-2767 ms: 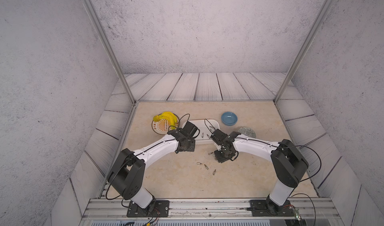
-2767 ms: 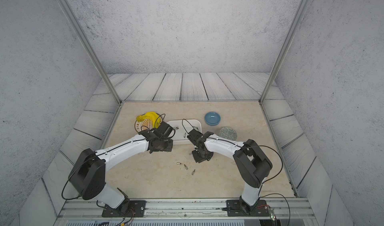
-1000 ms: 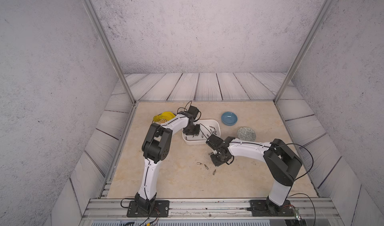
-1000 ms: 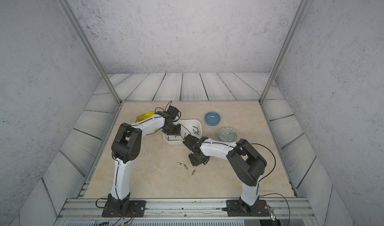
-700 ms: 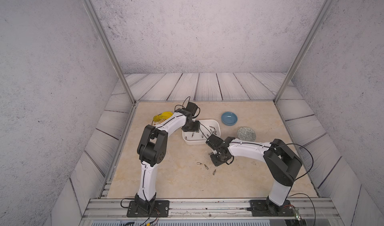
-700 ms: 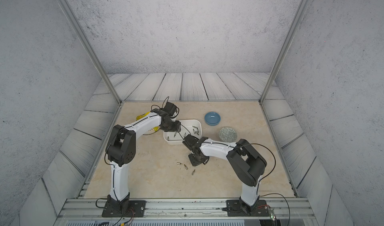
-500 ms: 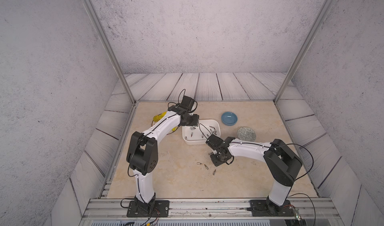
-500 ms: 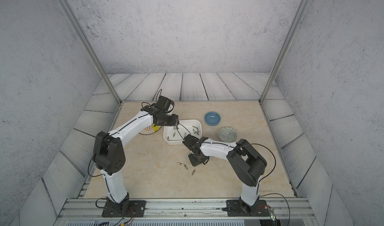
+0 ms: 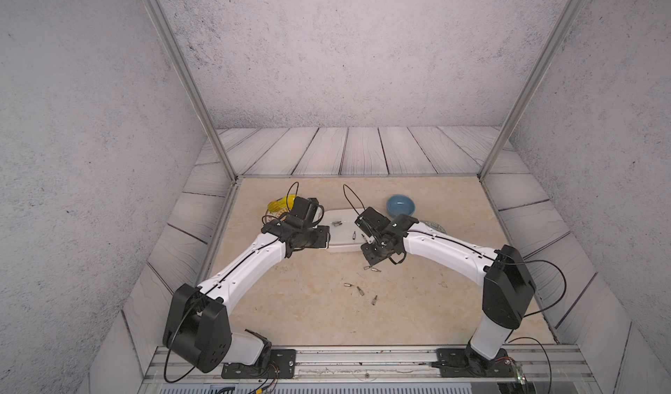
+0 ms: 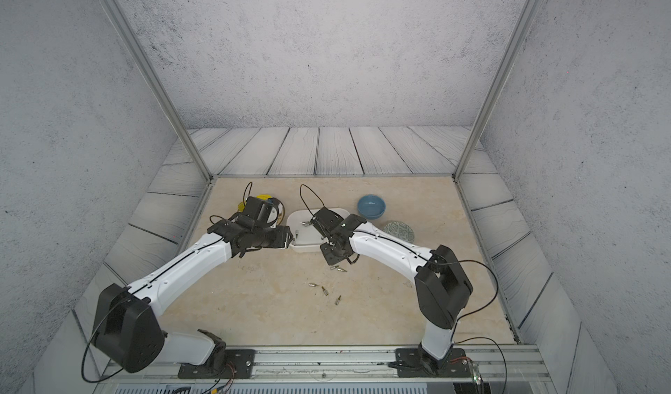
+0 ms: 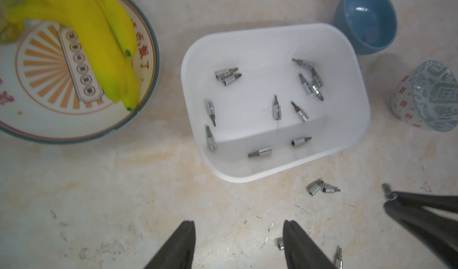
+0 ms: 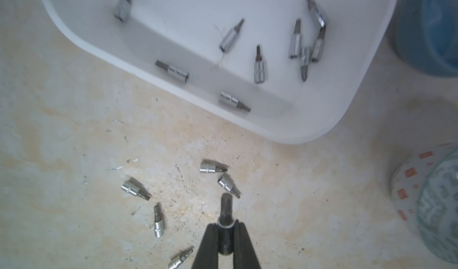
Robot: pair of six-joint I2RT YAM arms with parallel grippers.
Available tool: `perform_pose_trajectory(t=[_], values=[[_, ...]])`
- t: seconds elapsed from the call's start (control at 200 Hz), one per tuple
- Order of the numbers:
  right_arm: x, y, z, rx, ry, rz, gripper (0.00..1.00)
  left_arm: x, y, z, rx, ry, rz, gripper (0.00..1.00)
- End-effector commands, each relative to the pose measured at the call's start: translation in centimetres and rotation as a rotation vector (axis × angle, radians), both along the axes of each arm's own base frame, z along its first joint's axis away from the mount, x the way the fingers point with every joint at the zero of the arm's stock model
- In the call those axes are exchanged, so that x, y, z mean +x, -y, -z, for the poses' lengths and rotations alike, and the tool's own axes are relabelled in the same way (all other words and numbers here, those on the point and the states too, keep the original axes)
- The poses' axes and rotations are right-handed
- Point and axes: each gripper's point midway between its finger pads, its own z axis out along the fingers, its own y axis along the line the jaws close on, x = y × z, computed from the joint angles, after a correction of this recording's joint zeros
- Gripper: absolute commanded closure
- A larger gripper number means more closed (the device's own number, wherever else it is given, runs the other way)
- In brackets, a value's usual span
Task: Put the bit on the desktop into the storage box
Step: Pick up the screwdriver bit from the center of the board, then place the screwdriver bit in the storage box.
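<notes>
The white storage box [image 11: 260,49], at frame centre in both top views, holds approx. a dozen steel socket bits [image 11: 276,106]. The right gripper [image 12: 226,224] is closed on one dark bit [image 12: 226,205], just outside the box's near wall. Five loose bits [image 12: 135,189] lie on the desktop [image 9: 308,312] below the box. The left gripper [image 11: 238,230] is open, nothing btw. its fingers. The blue bowl [image 9: 400,206] is upper right of the box, the grey-patterned bowl [image 11: 431,96] is near it, and the plate [image 11: 49,131] w/ bananas [image 11: 99,32] is to the left.
</notes>
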Motion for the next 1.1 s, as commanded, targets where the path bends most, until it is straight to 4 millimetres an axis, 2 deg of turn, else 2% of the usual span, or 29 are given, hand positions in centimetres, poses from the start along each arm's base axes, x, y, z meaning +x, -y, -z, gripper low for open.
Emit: perform_pose_trajectory(t=[0.0, 0.16, 0.35, 0.586, 0.851, 0.901, 0.986, 1.091], values=[[2.4, 0.3, -0.7, -0.053, 0.008, -0.027, 1.00, -0.9, -0.7, -0.2, -0.007, 0.013, -0.029, 0.38], [6.3, -1.5, -0.7, -0.008, -0.008, -0.028, 1.00, -3.2, -1.5, 0.2, -0.011, 0.000, -0.032, 0.38], [9.1, -2.6, 2.9, -0.019, -0.090, -0.026, 1.00, -5.4, -0.4, 2.3, -0.007, -0.035, 0.023, 0.38], [9.4, -2.6, 7.5, -0.053, -0.191, -0.030, 1.00, -6.8, 2.4, 5.0, 0.041, -0.083, 0.096, 0.38], [9.2, -2.1, 10.3, -0.093, -0.252, -0.026, 1.00, -8.5, 4.1, 7.8, 0.199, -0.121, 0.226, 0.40], [9.2, -2.0, 10.5, -0.097, -0.255, -0.026, 0.96, -8.7, 4.4, 8.2, 0.220, -0.120, 0.248, 0.40], [9.2, -2.0, 10.8, -0.099, -0.260, -0.024, 0.84, -9.1, 4.8, 8.7, 0.249, -0.122, 0.277, 0.41], [9.5, -2.0, 10.5, -0.094, -0.245, -0.022, 0.75, -9.2, 5.2, 9.1, 0.264, -0.130, 0.301, 0.42]])
